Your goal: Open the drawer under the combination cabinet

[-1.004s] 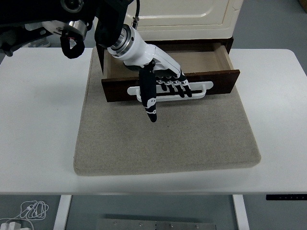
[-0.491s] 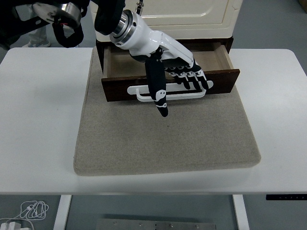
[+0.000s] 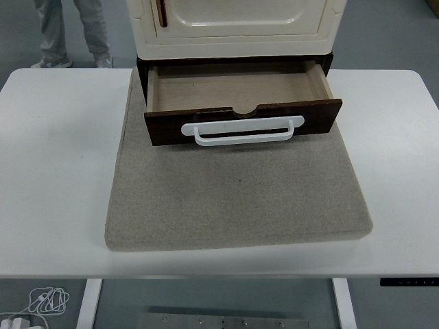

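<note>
Neither robot hand was seen in the head view, so no finger state could be read. The white table [image 3: 62, 171] was covered at its centre by a beige mat [image 3: 236, 199]. The cream cabinet [image 3: 236, 27] was set at the mat's far edge. Under it, the dark wood drawer [image 3: 240, 92] was pulled out toward the near edge, its interior exposed. A white handle [image 3: 241, 130] was fixed across the drawer front. A person's legs [image 3: 72, 31] were visible top left, beyond the table.

dark glossy wood drawer [image 3: 240, 113], smooth white plastic handle [image 3: 241, 131], rough beige cloth mat [image 3: 236, 199]
</note>
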Robot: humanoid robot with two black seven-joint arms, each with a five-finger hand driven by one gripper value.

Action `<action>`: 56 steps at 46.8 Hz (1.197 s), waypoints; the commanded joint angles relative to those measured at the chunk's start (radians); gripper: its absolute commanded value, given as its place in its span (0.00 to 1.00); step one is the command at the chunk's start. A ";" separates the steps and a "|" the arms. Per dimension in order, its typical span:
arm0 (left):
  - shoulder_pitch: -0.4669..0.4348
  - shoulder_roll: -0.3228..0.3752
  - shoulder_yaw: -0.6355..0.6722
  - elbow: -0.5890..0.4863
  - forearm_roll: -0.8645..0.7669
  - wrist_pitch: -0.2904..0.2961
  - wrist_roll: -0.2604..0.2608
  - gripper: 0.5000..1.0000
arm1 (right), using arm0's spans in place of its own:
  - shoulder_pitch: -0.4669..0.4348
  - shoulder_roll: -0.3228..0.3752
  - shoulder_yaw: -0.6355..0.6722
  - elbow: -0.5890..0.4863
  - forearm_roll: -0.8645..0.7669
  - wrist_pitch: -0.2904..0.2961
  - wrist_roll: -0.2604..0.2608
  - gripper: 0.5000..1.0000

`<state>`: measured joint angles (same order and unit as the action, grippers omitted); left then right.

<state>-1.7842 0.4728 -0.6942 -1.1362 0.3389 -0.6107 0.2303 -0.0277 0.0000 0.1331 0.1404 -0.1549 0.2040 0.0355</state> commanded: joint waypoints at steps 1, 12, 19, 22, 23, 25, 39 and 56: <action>-0.001 0.007 -0.071 0.068 0.002 0.000 -0.042 1.00 | 0.000 0.000 0.000 -0.001 0.000 0.000 0.000 0.85; -0.024 0.087 -0.137 0.295 -0.009 0.121 -0.215 1.00 | 0.000 0.000 0.000 0.001 0.000 0.000 0.000 0.85; -0.026 0.110 -0.140 0.400 -0.014 0.343 -0.289 1.00 | 0.002 0.000 0.000 0.001 0.000 0.000 0.000 0.85; -0.018 0.109 -0.142 0.452 -0.018 0.425 -0.298 1.00 | 0.002 0.000 0.000 0.001 0.000 0.000 0.000 0.85; -0.015 0.109 -0.142 0.469 -0.024 0.452 -0.299 1.00 | 0.000 0.000 -0.001 0.001 0.000 0.000 0.000 0.85; -0.009 0.106 -0.142 0.507 -0.055 0.494 -0.301 1.00 | 0.000 0.000 0.000 0.001 0.000 0.000 0.000 0.85; 0.104 0.089 -0.127 0.739 -0.377 0.549 -0.281 1.00 | 0.000 0.000 0.000 0.002 0.000 -0.002 0.000 0.85; 0.344 0.024 -0.139 0.805 -0.624 0.555 -0.215 1.00 | 0.000 0.000 -0.001 0.002 0.000 0.000 0.001 0.85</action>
<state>-1.4732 0.5228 -0.8323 -0.3592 -0.2549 -0.0548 0.0089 -0.0290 0.0000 0.1317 0.1422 -0.1551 0.2035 0.0365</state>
